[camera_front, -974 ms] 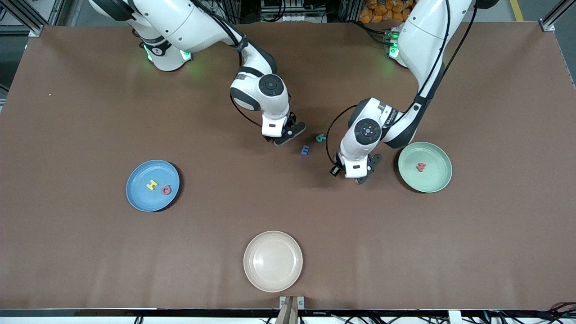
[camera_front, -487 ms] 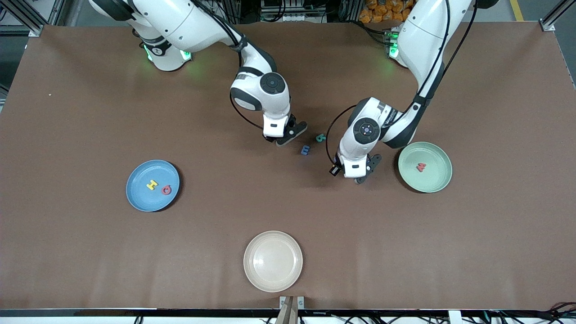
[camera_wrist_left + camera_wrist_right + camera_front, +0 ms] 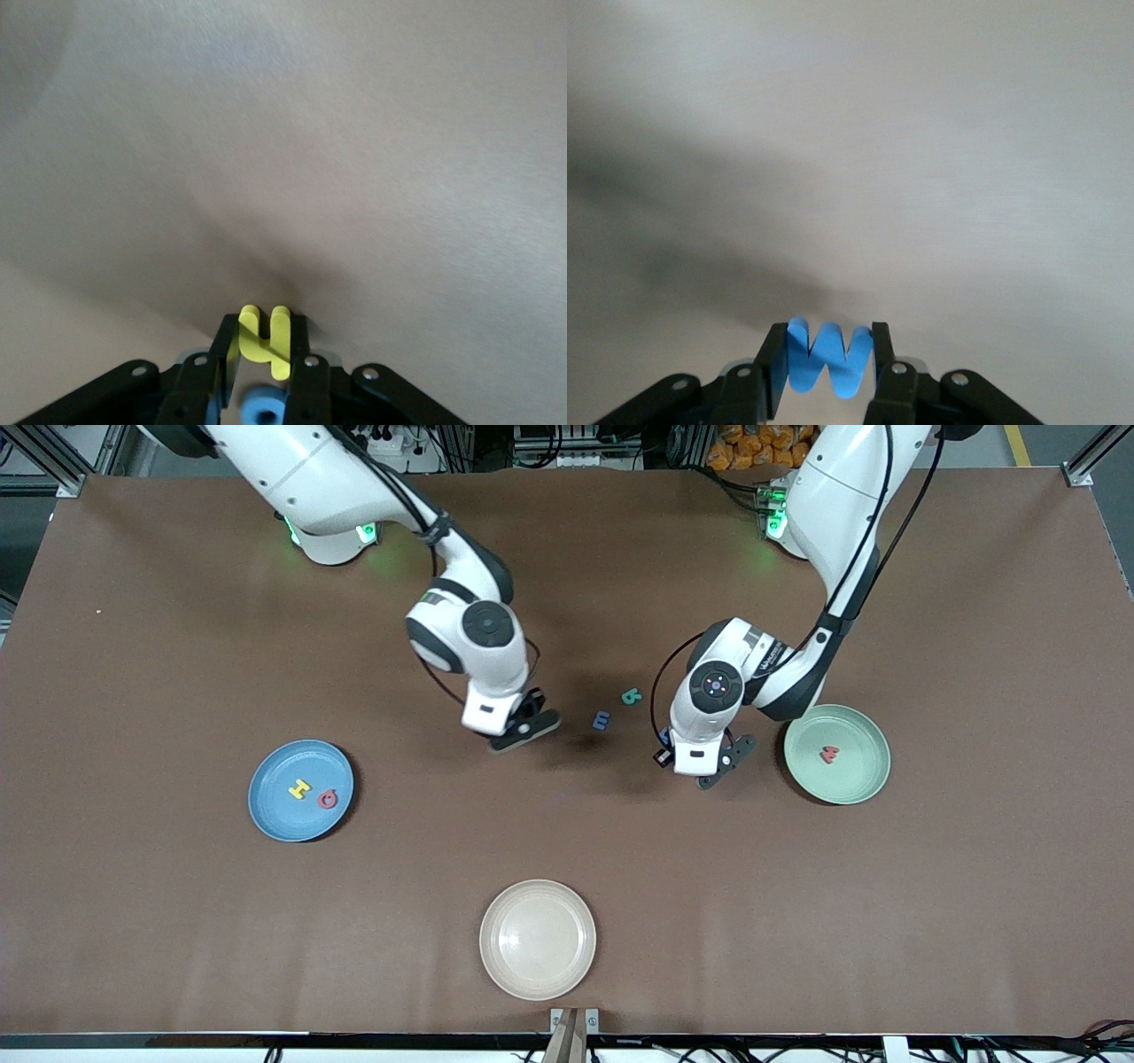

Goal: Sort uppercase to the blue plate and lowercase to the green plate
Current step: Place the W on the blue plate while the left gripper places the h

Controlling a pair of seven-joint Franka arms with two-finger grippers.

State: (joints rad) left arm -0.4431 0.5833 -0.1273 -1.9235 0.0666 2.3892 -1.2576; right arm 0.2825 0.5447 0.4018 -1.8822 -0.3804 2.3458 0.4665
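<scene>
Pinching a yellow h (image 3: pixel 263 341), left pincer (image 3: pixel 263 354); right pincer (image 3: pixel 830 359) pinches blue M (image 3: pixel 830 359).

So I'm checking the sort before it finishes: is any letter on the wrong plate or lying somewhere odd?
Nothing stands out. The blue plate holds the yellow H and red letter, and the green plate holds one red letter. The small blue m and teal letter lie unsorted on the table; the beige plate holds nothing.

Three plates (image 3: pixel 300 790); eight foam letters (image 3: pixel 602 720); two pincers (image 3: pixel 523 731).
</scene>
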